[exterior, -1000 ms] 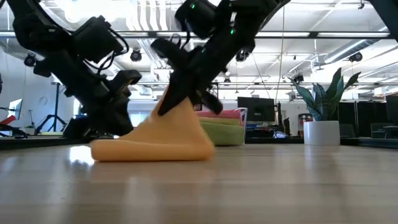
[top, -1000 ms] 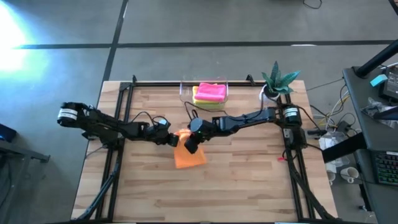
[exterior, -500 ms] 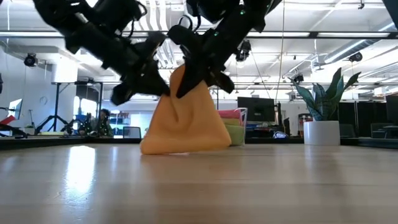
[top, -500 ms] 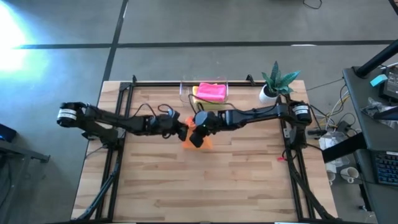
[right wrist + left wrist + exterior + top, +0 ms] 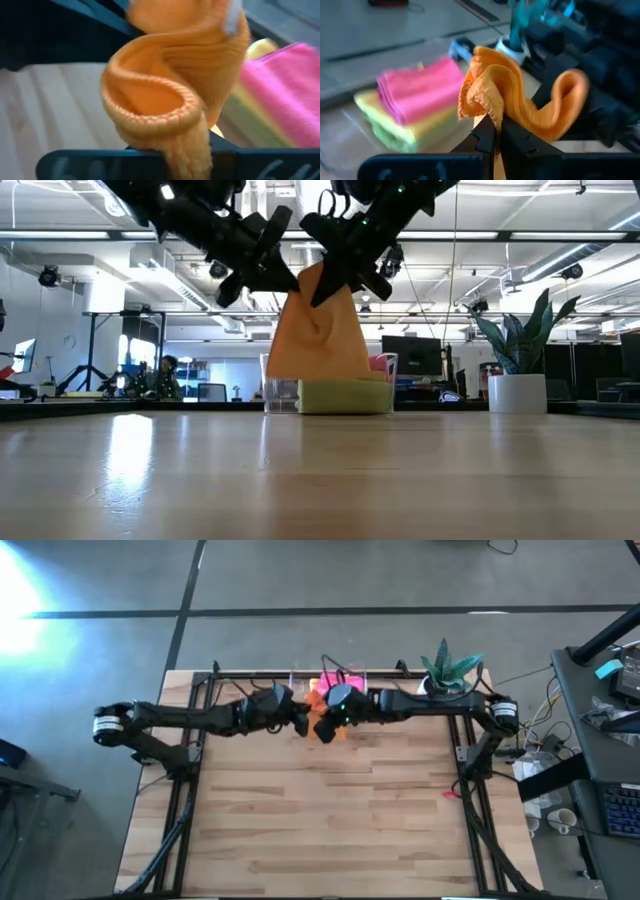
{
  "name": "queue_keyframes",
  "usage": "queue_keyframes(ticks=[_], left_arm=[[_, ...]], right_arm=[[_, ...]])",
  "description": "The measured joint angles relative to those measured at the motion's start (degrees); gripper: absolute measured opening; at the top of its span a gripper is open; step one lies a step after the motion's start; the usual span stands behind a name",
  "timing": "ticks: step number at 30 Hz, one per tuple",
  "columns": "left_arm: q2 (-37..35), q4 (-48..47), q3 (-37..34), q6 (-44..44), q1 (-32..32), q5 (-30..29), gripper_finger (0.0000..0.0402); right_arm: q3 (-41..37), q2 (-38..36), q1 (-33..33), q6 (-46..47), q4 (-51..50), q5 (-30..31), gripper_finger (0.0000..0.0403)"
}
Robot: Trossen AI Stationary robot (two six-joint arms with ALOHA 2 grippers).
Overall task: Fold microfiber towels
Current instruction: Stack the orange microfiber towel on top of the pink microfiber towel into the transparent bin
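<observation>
The folded orange towel (image 5: 320,330) hangs in the air over the far middle of the table, in front of the clear bin (image 5: 282,394). In that bin lies a stack of folded towels, the pink one (image 5: 331,689) on top of yellow and green ones (image 5: 345,395). My left gripper (image 5: 300,723) and my right gripper (image 5: 324,729) meet at the orange towel's top, each shut on it. In the low view my left gripper (image 5: 283,277) stands left of my right gripper (image 5: 338,280). My left gripper pinches the orange towel's bunched upper edge (image 5: 490,111) between its two fingertips (image 5: 488,134), coming slantwise from the table's left. The towel hangs below, clear of the table. My right gripper holds the towel's top (image 5: 170,131) at a rolled, hemmed fold of several layers, from the table's right and slanting down. Its fingertips are hidden behind the cloth.
A potted plant (image 5: 446,670) stands at the table's far right corner. The bin sits against the far edge, right behind the hanging towel. Bare wooden table (image 5: 330,820) lies toward the near edge.
Both grippers have risen and gone toward the far edge and the bin, staying shut on the orange towel. The towel, whose lower part lay on the table a second ago, now hangs lifted clear.
</observation>
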Motion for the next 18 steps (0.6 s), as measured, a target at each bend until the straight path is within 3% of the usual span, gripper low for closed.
queue_keyframes(ticks=[6,12,18], left_arm=[[1.75,0.09,3.56,4.63,4.50,-1.58,0.0001],[9.36,0.23,9.19,7.35,7.47,-1.59,0.0001],[16.23,-1.58,15.98,15.75,9.46,-1.27,0.0001]], right_arm=[[0.00,-0.73,-5.68,-1.65,0.03,0.02,0.0009],[0.00,-0.73,-11.58,-2.58,-0.08,-0.41,0.0009],[0.00,-0.68,-17.57,-3.59,-0.07,-0.79,0.0009]])
